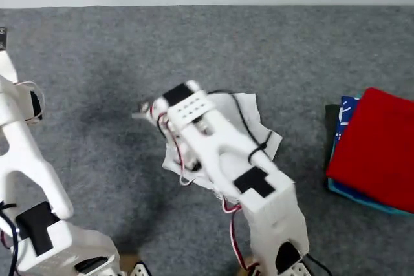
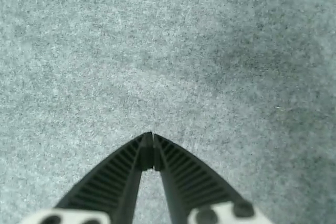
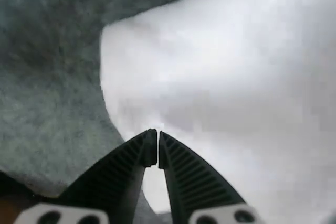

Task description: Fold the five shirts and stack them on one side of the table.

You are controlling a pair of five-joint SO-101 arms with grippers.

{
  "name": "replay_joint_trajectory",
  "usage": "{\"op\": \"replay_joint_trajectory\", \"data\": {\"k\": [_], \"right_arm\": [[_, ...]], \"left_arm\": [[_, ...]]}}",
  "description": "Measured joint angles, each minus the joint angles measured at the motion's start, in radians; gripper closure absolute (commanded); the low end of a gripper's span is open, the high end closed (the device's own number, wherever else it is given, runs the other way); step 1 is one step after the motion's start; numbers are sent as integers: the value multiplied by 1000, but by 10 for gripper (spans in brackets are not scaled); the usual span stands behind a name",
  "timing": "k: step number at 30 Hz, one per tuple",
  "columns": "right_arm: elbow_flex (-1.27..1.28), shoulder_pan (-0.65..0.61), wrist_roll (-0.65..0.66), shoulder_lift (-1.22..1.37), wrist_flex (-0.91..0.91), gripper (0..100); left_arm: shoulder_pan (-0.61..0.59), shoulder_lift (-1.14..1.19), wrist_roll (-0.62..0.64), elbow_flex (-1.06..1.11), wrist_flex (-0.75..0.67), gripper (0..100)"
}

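1. A crumpled white cloth shirt (image 1: 262, 137) is seen near the centre of the grey felt-covered table (image 1: 97, 56). It is not yet folded and is partly covered by the right arm (image 1: 259, 192).
2. The right arm's jaws are closed, tip against tip, over the shirt's 9 o'clock edge. Whether cloth is pinched between them cannot be told. This placement is judged to suit taking that edge for a fold.
3. The left arm (image 1: 26, 153) is held at 8 o'clock with its jaws closed on nothing above bare table, presumably clear of the work.
4. At 3 o'clock, a folded red shirt (image 1: 378, 147) is laid on a folded blue shirt (image 1: 346, 111). This pile is judged to be the collecting place, and the layers beneath cannot be counted.
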Motion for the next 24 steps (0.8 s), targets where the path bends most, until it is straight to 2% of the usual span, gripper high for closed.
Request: {"op": "replay_joint_trajectory", "data": {"k": [3, 6, 9, 15, 21, 24], "right_arm": [[-61, 81, 0, -91, 38, 987], [-72, 192, -2, -186, 40, 987], [-72, 308, -31, -285, 40, 987], [-72, 480, -44, -496, 40, 985], [-72, 663, -44, -687, 43, 984], [-52, 772, -44, -783, 43, 984]], "left_arm": [[15, -2, 3, -48, 0, 992], [84, -2, 3, -80, 0, 991], [199, -2, -12, -91, -8, 981], [494, 17, -100, -91, -60, 806], [695, 147, -124, -91, -135, 794], [790, 212, -193, -91, -163, 794]]}}
